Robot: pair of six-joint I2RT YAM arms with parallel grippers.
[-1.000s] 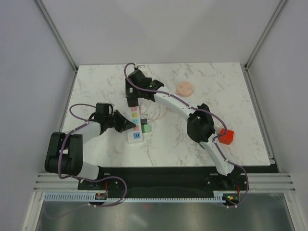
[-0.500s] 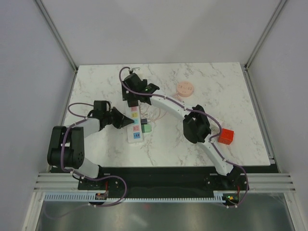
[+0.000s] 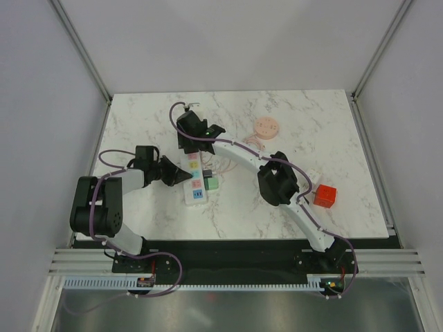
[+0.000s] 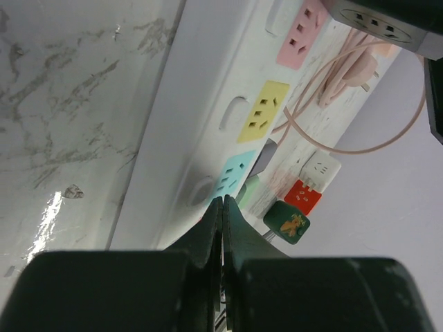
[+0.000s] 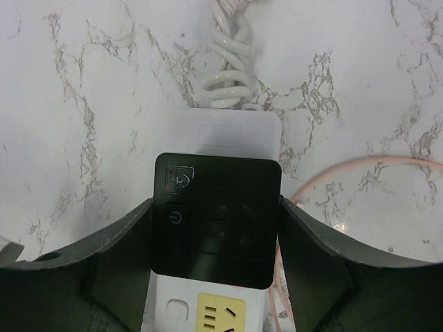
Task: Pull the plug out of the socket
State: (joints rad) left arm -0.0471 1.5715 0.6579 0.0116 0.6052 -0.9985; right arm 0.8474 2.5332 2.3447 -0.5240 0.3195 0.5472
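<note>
The socket is a long white power strip with coloured outlets, lying lengthwise mid-table; its coiled white cord leaves the far end. A square black plug with a power symbol sits in the strip's farthest outlet. My right gripper straddles it, and its fingers touch the plug's left and right sides. In the top view the right gripper hides the plug. My left gripper is shut and empty. Its tips press on the strip's top near the teal outlet, seen from above.
A green adapter lies against the strip's right side. A round pink disc with a thin pink cable lies at the back. A red cube sits to the right, beside the right arm's forearm.
My left gripper has barely moved, its shut tips still at the strip. My right gripper has shifted left and down over the strip's far end, around the plug.
</note>
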